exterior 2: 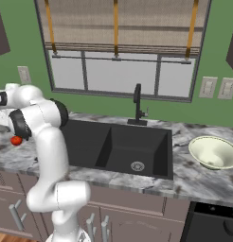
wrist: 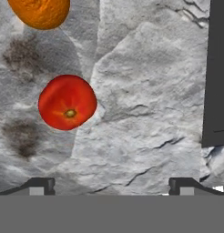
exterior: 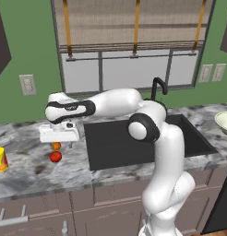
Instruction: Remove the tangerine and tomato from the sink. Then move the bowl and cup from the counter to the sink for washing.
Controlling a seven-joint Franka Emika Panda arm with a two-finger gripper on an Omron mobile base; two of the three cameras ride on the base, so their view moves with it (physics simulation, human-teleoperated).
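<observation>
You see the glossy red tomato (wrist: pixel 67 102) and the orange tangerine (wrist: pixel 40 12) lying near each other, apart, on the marbled counter (exterior: pixel 27 170) left of the black sink (exterior 2: pixel 118 146). The yellow cup (exterior: pixel 0 159) stands upright further left. The wide pale bowl (exterior 2: pixel 214 152) sits upright right of the sink.

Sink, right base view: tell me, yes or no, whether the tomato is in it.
No. The tomato lies on the counter left of the sink, whose basin holds just its drain.
</observation>
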